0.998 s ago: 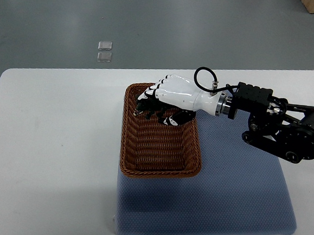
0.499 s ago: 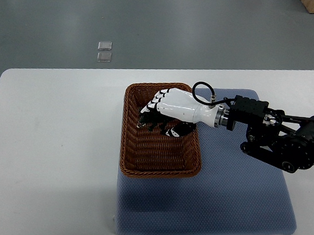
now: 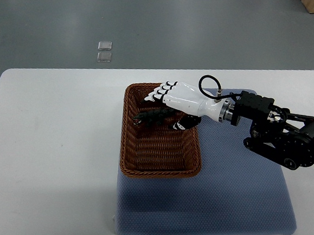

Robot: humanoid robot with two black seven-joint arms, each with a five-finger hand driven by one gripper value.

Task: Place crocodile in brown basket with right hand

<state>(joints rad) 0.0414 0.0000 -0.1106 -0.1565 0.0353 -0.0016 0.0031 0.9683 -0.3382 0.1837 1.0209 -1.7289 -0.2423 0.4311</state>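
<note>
In the top view, the right hand (image 3: 181, 100) is seen near the frame's centre, reached in from the right edge, its fingers (image 3: 160, 91) spread and nothing gripped. The crocodile (image 3: 152, 117) is laid inside the brown basket (image 3: 159, 174), in its upper part, just below the fingertips. The basket is set on a white table (image 3: 51, 142), overlapping a blue mat (image 3: 221, 199).

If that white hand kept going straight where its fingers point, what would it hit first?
Likely the brown basket's left rim: the right hand points that way, and the crocodile lies beside that line. Height is unclear; above the rim, only white table follows.
</note>
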